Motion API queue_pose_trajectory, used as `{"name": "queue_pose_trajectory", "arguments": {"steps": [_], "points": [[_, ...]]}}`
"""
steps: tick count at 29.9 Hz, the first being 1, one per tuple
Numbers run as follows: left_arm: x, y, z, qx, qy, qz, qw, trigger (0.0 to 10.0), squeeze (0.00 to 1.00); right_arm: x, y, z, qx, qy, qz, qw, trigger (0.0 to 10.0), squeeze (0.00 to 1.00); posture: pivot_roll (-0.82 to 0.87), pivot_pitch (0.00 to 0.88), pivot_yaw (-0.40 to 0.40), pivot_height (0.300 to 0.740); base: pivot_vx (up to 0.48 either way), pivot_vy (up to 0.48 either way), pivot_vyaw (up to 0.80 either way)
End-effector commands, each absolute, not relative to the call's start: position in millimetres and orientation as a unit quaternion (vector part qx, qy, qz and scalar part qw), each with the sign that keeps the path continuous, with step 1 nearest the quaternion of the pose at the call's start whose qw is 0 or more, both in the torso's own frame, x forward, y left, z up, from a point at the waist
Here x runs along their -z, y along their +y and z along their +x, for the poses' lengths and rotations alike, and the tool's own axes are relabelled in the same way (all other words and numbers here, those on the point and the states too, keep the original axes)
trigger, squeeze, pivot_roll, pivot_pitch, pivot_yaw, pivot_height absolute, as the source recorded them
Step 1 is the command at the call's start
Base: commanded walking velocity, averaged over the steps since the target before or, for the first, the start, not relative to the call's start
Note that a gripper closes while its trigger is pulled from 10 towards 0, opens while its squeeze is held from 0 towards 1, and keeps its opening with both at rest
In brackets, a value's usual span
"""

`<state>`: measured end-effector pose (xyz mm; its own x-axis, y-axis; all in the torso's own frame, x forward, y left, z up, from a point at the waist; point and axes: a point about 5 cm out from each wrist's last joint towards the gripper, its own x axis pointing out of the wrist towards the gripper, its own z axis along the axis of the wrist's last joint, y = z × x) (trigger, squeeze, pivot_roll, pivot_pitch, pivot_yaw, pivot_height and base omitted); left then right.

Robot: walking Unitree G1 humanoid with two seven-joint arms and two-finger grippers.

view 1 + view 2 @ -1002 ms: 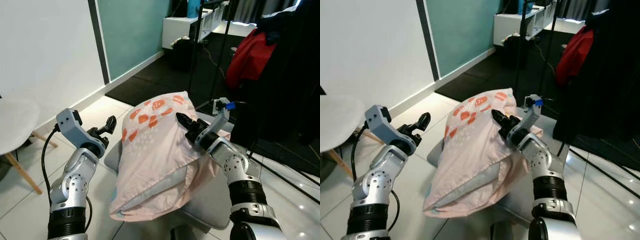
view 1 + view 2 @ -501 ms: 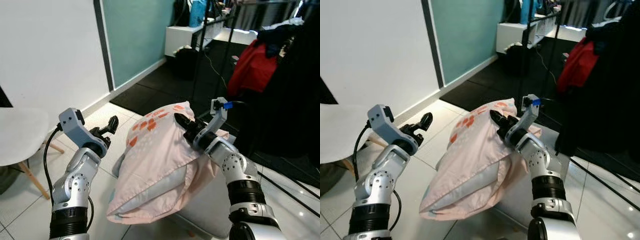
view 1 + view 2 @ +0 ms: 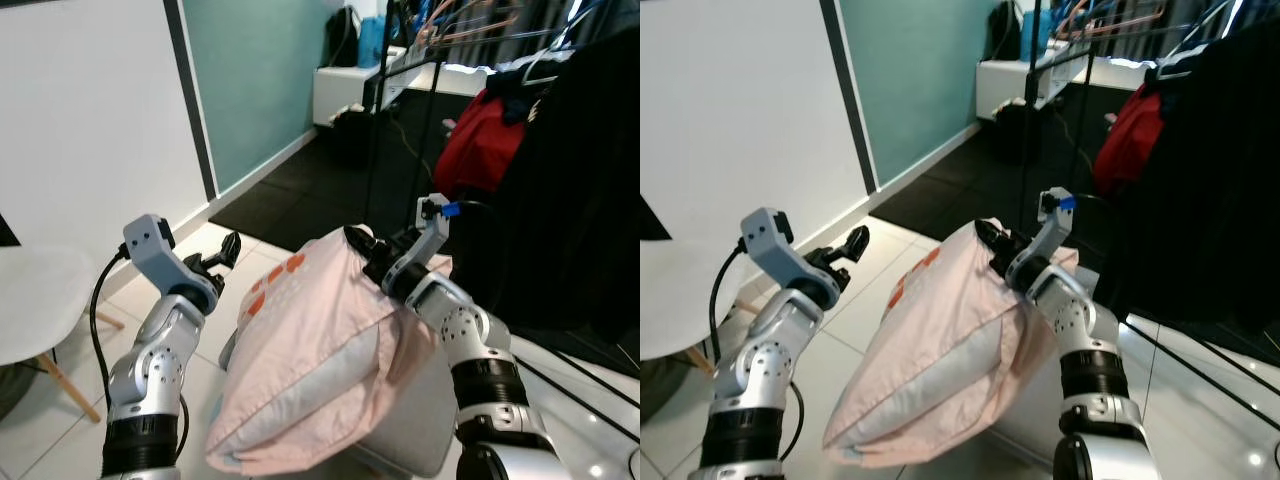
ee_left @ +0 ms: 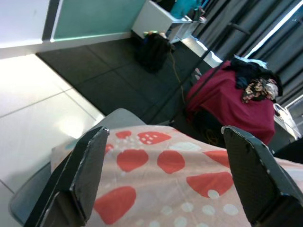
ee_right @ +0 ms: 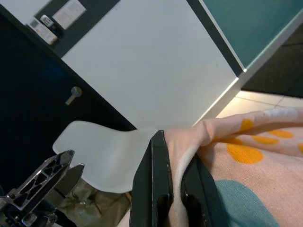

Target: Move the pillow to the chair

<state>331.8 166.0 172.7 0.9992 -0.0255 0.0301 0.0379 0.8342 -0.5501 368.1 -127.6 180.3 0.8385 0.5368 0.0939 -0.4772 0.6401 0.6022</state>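
A pale pink pillow (image 3: 310, 370) with orange-red spots hangs from its top corner, lifted above a grey chair seat. My right gripper (image 3: 362, 252) is shut on that top corner; the right wrist view shows pink fabric (image 5: 246, 156) pinched between its black fingers (image 5: 158, 184). My left gripper (image 3: 226, 250) is open, just left of the pillow and apart from it. In the left wrist view its fingers (image 4: 87, 170) stand wide above the spotted cloth (image 4: 161, 189). A white chair (image 3: 30, 310) with wooden legs stands at the far left.
A white wall (image 3: 90, 120) and teal panel (image 3: 250, 70) run along the left. A black clothes rack (image 3: 400, 110) with a red garment (image 3: 485, 135) and dark clothes (image 3: 580, 170) stands close on the right. White floor tiles lie between chair and pillow.
The right gripper has lifted the pillow off the grey chair seat, so it now hangs steeply. The camera has risen with it. The left gripper stays open beside the pillow.
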Motion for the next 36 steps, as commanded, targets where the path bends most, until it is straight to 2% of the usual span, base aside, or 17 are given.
{"name": "queue_pose_trajectory", "arguments": {"steps": [1, 4, 19, 20, 24, 30, 36], "points": [[-166.5, 167.2, 330.1, 0.012, -0.003, -0.278, 0.961, 10.0, 0.00, -200.0, -122.0, 369.7, -0.305, 0.009, 0.323, 0.896, 0.0, 0.00, -0.17, 0.000, -0.014, 0.697, 0.000, 0.000, 0.00], [-163.1, 163.5, 327.3, 0.012, -0.005, -0.257, 0.966, 10.0, 0.00, -193.7, -114.7, 365.4, -0.313, 0.020, 0.323, 0.893, 0.0, 0.00, -0.17, 0.000, -0.012, 0.711, 0.000, 0.000, 0.00], [-161.0, 163.3, 325.7, 0.010, -0.006, -0.257, 0.966, 10.0, 0.00, -181.3, -109.5, 355.7, -0.315, 0.029, 0.308, 0.897, 0.0, 0.00, -0.18, 0.000, -0.011, 0.726, 0.000, 0.000, 0.00], [-160.6, 163.2, 325.4, 0.010, -0.007, -0.257, 0.966, 10.0, 0.00, -178.7, -109.8, 353.8, -0.314, 0.030, 0.302, 0.899, 10.0, 0.00, -0.18, 0.000, -0.012, 0.726, 0.000, 0.000, 0.00], [-160.4, 161.9, 325.2, 0.012, -0.010, -0.255, 0.967, 10.0, 0.00, -173.8, -104.9, 347.1, -0.348, 0.036, 0.228, 0.908, 10.0, 0.00, -0.18, 0.000, -0.014, 0.726, 0.000, 0.000, 0.60], [-158.5, 161.3, 324.4, 0.011, -0.009, -0.250, 0.968, 10.0, 0.00, -171.8, -102.5, 344.1, -0.356, 0.039, 0.222, 0.907, 10.0, 0.00, -0.18, 0.000, -0.017, 0.726, 0.000, 0.000, 0.79], [-154.6, 161.5, 322.1, 0.009, -0.002, -0.243, 0.970, 10.0, 0.00, -180.0, -93.2, 335.1, -0.400, 0.021, 0.230, 0.887, 10.0, 0.00, -0.18, 0.000, -0.015, 0.726, 0.000, 0.000, 0.79]]}}
